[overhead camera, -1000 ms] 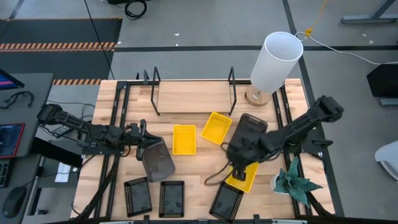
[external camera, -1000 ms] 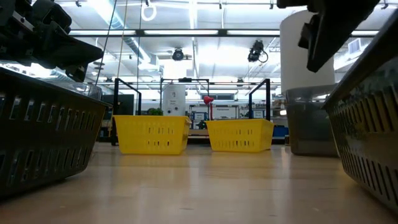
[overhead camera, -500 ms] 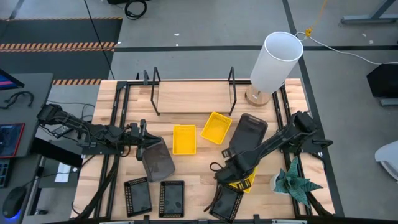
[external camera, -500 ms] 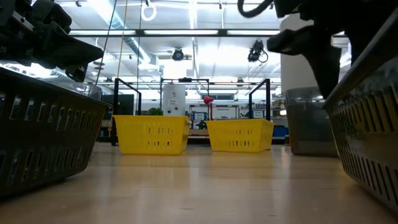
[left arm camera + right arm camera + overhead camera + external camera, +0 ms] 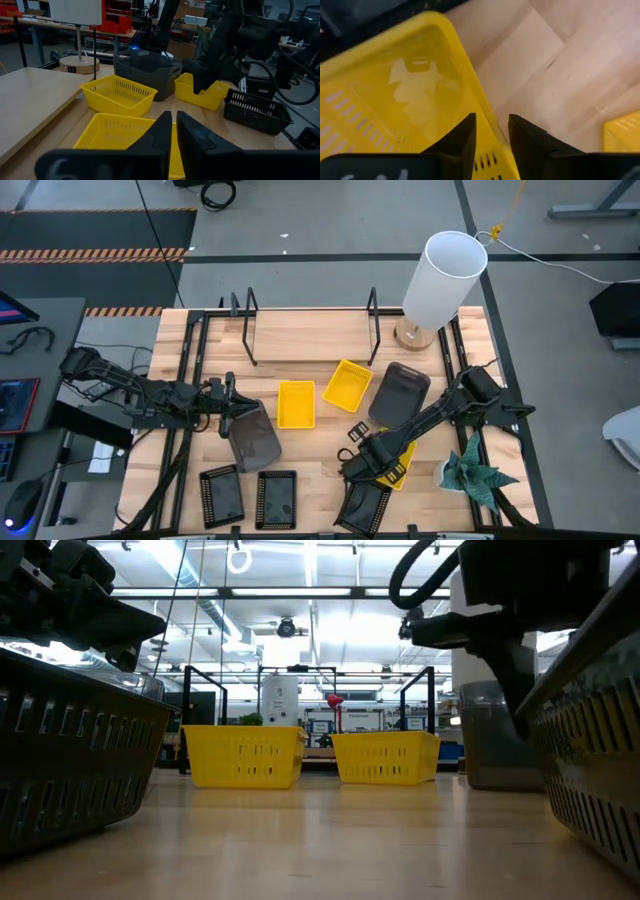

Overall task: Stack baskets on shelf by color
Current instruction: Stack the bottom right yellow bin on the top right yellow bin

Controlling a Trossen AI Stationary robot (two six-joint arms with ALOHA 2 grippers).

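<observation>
My right gripper [image 5: 491, 121] [image 5: 362, 463] is low over the left long side of a yellow basket [image 5: 402, 468]. It is open by a narrow gap, one finger inside the left long wall and one outside; I see no touch. My left gripper [image 5: 174, 145] [image 5: 237, 412] is shut, with nothing between its fingers, beside a tilted dark grey basket [image 5: 257, 438]. Two more yellow baskets [image 5: 296, 403] [image 5: 349, 385] and a grey one [image 5: 400, 392] rest on the table. Three black mesh baskets [image 5: 221, 495] [image 5: 276, 498] [image 5: 365, 507] lie along the near edge. The shelf board [image 5: 310, 338] stands at the far side.
A white lamp [image 5: 442, 278] on a wooden base stands at the far right, next to the shelf's wire upright [image 5: 373, 320]. A potted plant [image 5: 476, 472] sits near the right arm. Bare wood [image 5: 320, 445] lies between the yellow and mesh baskets.
My right gripper has moved down and toward the table's near-left, from over the middle of the yellow basket to its left long side, with the arm stretching out lower over the table. The basket has stayed where it was.
</observation>
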